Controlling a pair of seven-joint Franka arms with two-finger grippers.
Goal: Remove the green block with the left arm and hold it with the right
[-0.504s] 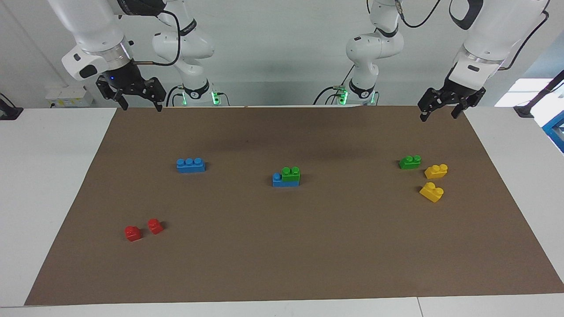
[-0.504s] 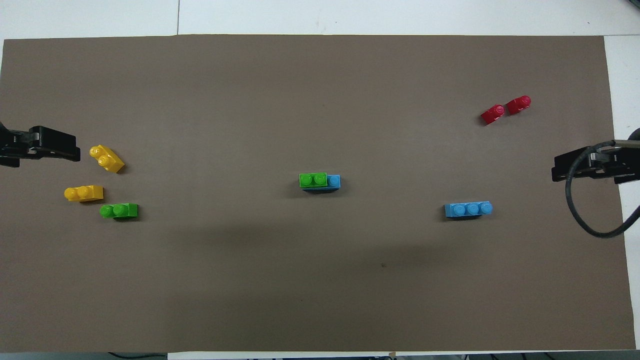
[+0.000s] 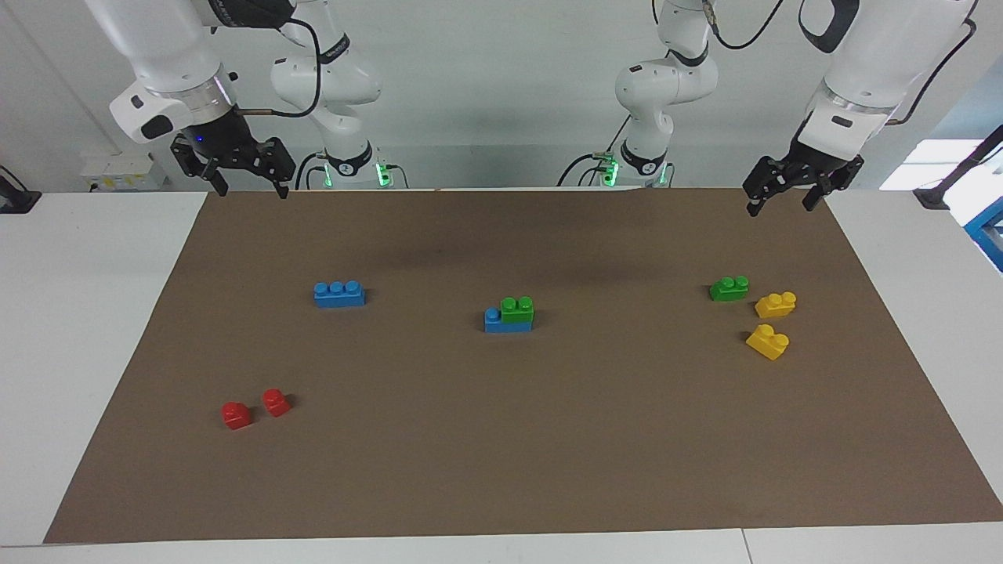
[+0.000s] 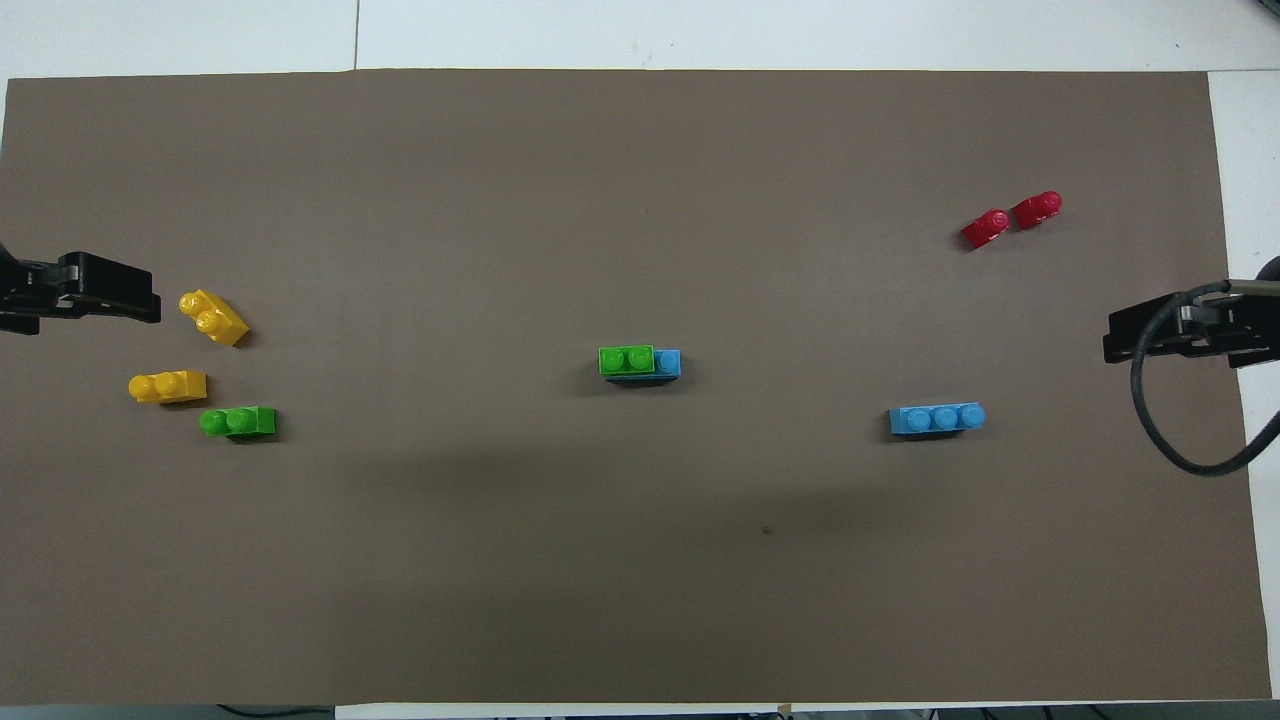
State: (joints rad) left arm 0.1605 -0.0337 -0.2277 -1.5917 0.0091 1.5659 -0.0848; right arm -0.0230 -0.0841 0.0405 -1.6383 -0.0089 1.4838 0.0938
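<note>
Green block point(image 3: 517, 309) is being carried on top of a blue three-stud brick point(image 3: 506, 322) at the middle of the brown mat point(image 3: 501, 470) on the worktop point(image 3: 86, 329), covering two of its studs while one blue stud is being left bare. A second green brick point(image 3: 729, 288) is lying loose toward the left arm's end, just beside two yellow bricks point(image 3: 775, 305). Another blue brick point(image 3: 338, 294) and two red bricks point(image 3: 255, 409) are lying toward the right arm's end.

Left tool point(image 3: 791, 188) is being held in the air, open and empty, over the mat's edge at the robots' end. Right tool point(image 3: 235, 168) is likewise being held open and empty over its own corner of the mat. Nothing is being gripped yet.

Judged from here, the loose green brick could be mistaken for the stacked one, since it lies nearest the left arm. If the blue base is not being pinned firmly by the right tool, the whole stack could be lifted or tipped when the green block is pulled. Crowding between the two tools over so small a stack could also be causing a collision.
</note>
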